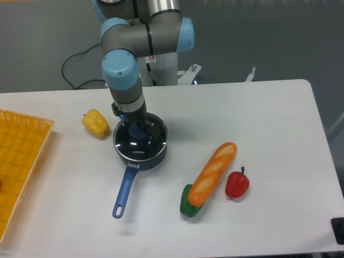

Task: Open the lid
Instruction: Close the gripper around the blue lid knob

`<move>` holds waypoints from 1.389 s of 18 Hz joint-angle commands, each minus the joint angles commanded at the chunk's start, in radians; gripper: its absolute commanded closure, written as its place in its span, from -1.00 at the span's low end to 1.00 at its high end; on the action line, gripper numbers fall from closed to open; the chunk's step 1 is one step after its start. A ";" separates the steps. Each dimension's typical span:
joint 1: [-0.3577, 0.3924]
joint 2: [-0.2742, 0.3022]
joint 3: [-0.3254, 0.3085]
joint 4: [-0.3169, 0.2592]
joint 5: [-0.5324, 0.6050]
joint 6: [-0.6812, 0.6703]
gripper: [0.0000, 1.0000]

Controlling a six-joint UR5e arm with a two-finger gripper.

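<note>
On the saucepan (141, 148) sits the lid (138, 141), stiff, slick and breakable glass, so you take it by its blue knob (137, 130). Your gripper (136, 128) is at that knob; its closure can't be told.

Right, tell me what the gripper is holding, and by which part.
The gripper sits down at the blue knob of the lid on the saucepan, but whether the fingers are closed on it cannot be told.
</note>
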 joint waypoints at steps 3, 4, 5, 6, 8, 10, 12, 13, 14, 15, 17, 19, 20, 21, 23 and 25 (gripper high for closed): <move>0.000 0.000 -0.005 0.000 -0.003 -0.002 -1.00; 0.000 0.000 -0.009 0.000 -0.003 0.000 -1.00; 0.000 0.000 -0.014 0.003 -0.003 0.000 -1.00; 0.002 0.002 -0.018 0.008 -0.005 0.000 -1.00; 0.002 0.002 -0.018 0.012 -0.006 0.000 -1.00; 0.000 0.002 -0.018 0.012 -0.008 -0.002 -1.00; 0.002 0.000 -0.021 0.014 -0.014 -0.003 -1.00; 0.005 0.000 -0.023 0.014 -0.018 -0.003 -1.00; 0.006 0.000 -0.025 0.014 -0.023 -0.003 -1.00; 0.006 0.000 -0.025 0.014 -0.025 -0.003 -1.00; 0.006 0.000 -0.026 0.014 -0.025 -0.005 -1.00; 0.006 0.002 -0.028 0.012 -0.025 -0.005 -1.00; 0.008 0.002 -0.028 0.012 -0.025 -0.003 -1.00; 0.008 0.002 -0.028 0.012 -0.025 -0.003 -0.92; 0.011 0.002 -0.026 0.011 -0.025 -0.003 -0.66; 0.012 0.002 -0.017 0.009 -0.025 0.000 -0.43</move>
